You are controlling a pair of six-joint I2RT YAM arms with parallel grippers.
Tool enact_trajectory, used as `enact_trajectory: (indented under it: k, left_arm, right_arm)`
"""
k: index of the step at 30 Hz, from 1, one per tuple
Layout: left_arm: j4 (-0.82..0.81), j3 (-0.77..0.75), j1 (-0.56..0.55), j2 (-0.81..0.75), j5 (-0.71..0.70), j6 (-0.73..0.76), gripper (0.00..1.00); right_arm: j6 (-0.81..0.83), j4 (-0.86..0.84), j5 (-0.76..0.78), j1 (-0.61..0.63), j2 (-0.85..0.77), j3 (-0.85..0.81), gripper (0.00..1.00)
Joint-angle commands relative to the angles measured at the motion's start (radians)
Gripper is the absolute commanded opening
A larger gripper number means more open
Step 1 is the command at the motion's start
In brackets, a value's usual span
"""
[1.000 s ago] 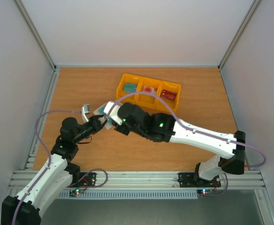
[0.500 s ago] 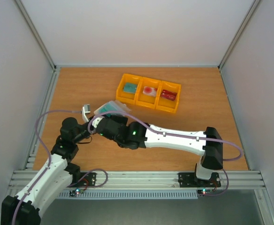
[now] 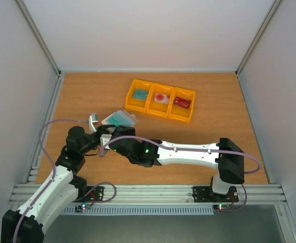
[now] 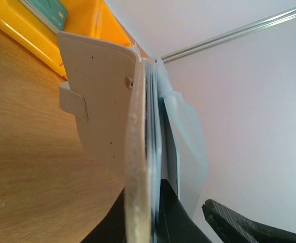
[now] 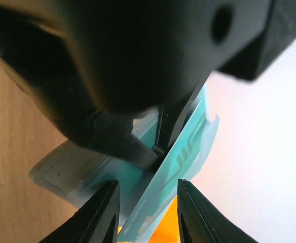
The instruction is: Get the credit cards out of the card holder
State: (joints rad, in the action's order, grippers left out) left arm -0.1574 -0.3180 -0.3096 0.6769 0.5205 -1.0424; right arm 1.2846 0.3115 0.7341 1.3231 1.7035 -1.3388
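Observation:
My left gripper is shut on the card holder and holds it open above the table. In the left wrist view its cream-beige flap stands edge-on, with translucent sleeves fanned to the right and the left gripper clamped on the stack. My right gripper is right at the holder. In the right wrist view it is open, with a teal credit card in its sleeve between the fingers. The left gripper's dark body fills the top of that view.
A yellow three-compartment tray stands behind the holder. It holds a teal card, a red-and-white card and a dark red card. The tray also shows in the left wrist view. White walls close off three sides.
My right arm has swung left and lowered, bringing its gripper up to the holder. The left gripper and the holder have hardly moved.

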Motion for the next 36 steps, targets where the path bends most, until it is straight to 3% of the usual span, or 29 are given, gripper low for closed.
enact_trajectory:
  k: [1,7,15,23,30,36]
  left_arm:
    - [-0.077,-0.016,-0.005,-0.011,0.016,0.002,0.00]
    - [-0.079,-0.015,-0.007,-0.012,0.016,0.003,0.00]
    - [-0.080,-0.013,-0.007,-0.017,0.013,0.004,0.00]
    - [-0.088,-0.011,-0.007,-0.022,0.010,-0.001,0.00]
    - [-0.091,-0.009,-0.007,-0.021,0.009,-0.002,0.00]
    - [-0.094,-0.009,-0.007,-0.023,0.007,-0.002,0.00]
  right_arm:
    - [0.162,-0.133,0.021,-0.008,0.002,0.010,0.34]
    - [0.133,-0.083,0.019,-0.021,0.034,-0.017,0.40]
    - [-0.033,0.078,-0.011,-0.022,0.031,-0.059,0.48]
    - [-0.082,0.041,0.149,-0.022,0.121,-0.078,0.42]
    - [-0.120,0.055,0.166,-0.022,0.164,-0.113,0.41]
    - [-0.252,0.192,0.113,-0.022,0.176,-0.145,0.45]
